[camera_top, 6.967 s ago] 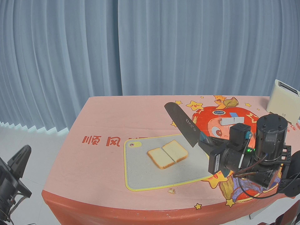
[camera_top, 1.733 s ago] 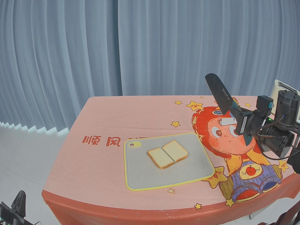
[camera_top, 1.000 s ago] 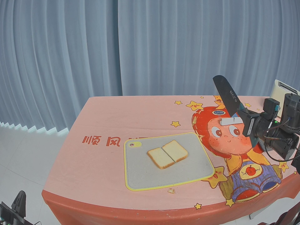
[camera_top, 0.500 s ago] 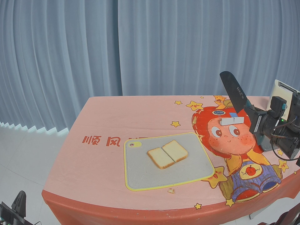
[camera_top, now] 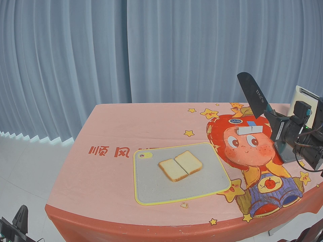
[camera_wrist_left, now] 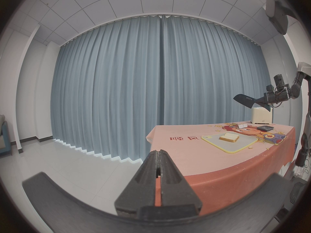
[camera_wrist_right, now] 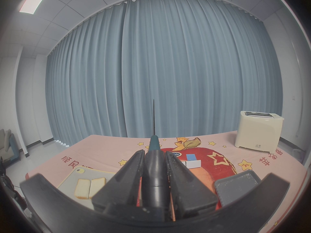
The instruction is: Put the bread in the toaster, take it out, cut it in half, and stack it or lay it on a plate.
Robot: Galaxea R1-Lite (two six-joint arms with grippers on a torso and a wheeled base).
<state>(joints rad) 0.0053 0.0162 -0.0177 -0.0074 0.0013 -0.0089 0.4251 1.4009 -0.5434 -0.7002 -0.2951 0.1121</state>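
Two halves of a toasted bread slice [camera_top: 180, 165] lie side by side on the grey, yellow-rimmed cutting board [camera_top: 151, 185]. My right gripper [camera_top: 274, 120] hangs above the table's right side, shut on the handle of a black knife [camera_top: 253, 93] whose blade points up and to the left. In the right wrist view, the knife [camera_wrist_right: 153, 117] shows edge-on between the gripper's [camera_wrist_right: 154, 165] fingers, and the bread [camera_wrist_right: 89, 187] lies well below it. My left gripper [camera_wrist_left: 158, 175] is shut and holds nothing, low beside the table's left front corner.
A cream toaster [camera_wrist_right: 258, 130] stands at the table's far right corner. A dark grey tray [camera_wrist_right: 238, 185] lies in front of it, under my right arm. A small white and blue block [camera_top: 250, 129] sits behind the board. One crumb [camera_top: 184, 205] lies near the front edge.
My right arm has carried the knife up and to the right, from over the board toward the toaster. The left arm has dropped lower. The bread halves have not moved.
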